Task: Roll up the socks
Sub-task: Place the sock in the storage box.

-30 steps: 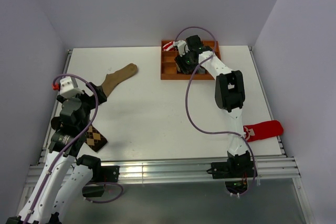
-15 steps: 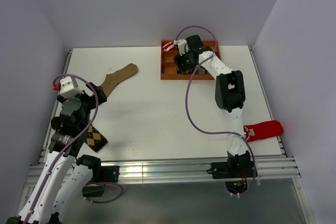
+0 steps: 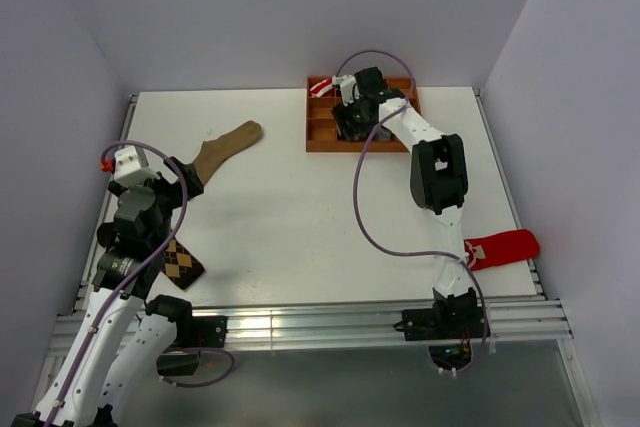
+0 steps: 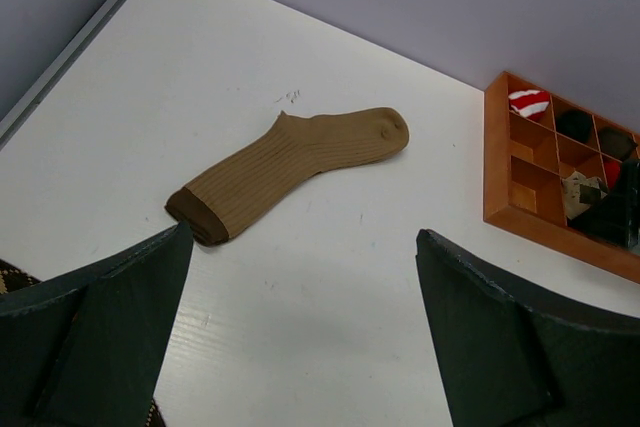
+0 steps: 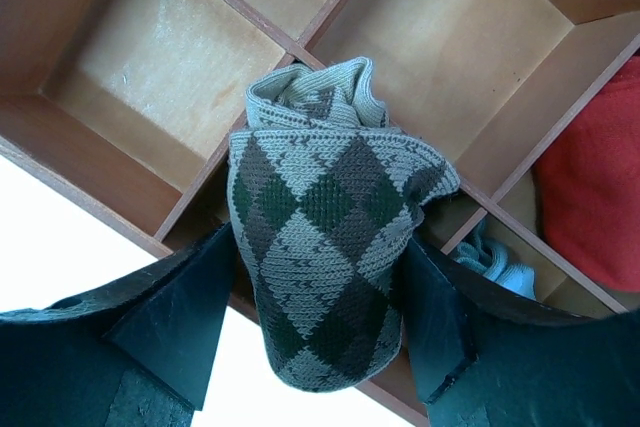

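Only the right wrist view shows the right gripper (image 5: 322, 252) clasping the rolled light argyle sock (image 5: 320, 177) above a wooden tray (image 5: 130, 67) divider; overhead, the arm hides it. The left gripper (image 4: 305, 237) gapes wide and empty, the dark argyle sock (image 3: 184, 263) partly under that arm and the tan sock (image 4: 290, 172) ahead.

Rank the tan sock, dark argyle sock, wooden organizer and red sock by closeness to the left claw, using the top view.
From the left claw:
1. The tan sock, just beyond it, far left.
2. The dark argyle sock, near edge, beside the left arm.
3. The wooden organizer, far side, right of centre.
4. The red sock, right edge.
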`<state>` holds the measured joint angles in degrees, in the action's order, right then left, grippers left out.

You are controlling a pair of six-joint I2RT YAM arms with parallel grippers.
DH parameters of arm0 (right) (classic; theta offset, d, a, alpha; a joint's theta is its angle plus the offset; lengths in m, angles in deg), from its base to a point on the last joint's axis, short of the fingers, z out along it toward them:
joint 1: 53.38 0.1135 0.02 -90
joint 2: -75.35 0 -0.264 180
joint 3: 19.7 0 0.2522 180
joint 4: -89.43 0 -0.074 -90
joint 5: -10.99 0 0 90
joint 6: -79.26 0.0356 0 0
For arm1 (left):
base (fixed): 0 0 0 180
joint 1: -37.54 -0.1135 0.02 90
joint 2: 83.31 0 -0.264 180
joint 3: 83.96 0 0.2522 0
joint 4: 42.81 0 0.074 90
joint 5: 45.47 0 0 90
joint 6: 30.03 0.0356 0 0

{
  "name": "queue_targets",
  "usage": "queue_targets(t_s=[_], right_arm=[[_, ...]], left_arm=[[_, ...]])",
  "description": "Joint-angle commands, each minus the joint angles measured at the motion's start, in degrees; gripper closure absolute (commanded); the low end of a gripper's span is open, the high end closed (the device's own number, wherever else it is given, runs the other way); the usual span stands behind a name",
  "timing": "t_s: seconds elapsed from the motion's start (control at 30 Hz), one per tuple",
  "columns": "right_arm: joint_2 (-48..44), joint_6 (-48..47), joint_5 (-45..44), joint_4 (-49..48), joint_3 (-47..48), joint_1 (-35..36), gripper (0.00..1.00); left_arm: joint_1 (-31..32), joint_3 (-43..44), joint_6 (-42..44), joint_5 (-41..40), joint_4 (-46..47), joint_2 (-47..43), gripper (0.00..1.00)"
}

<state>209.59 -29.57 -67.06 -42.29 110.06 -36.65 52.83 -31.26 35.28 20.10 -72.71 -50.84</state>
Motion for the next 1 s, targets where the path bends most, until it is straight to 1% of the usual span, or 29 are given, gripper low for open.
queue_targets(t_s=[0.0,0.83,0.87,0.97], right_arm=[[-4.24,1.16,-0.34,-1.65,-0.69,0.41,0.29],[-6.44,1.78,-2.37,-3.59,-0.78,1.02,0.28],[-6.18,1.69,-2.28,-3.41,-0.61,1.02,0.29],[-5.39,1.69,-1.75,-2.89,0.36,1.11,0.37]], left_arm=[[-0.35,0.17,1.04,-0.19,1.38,0.05,0.01],[-0.44,0.17,1.13,-0.18,1.29,0.14,0.0],[-0.44,0.17,1.13,-0.1,1.2,0.05,0.01],[-0.44,0.17,1.13,-0.18,1.37,0.05,0.01]])
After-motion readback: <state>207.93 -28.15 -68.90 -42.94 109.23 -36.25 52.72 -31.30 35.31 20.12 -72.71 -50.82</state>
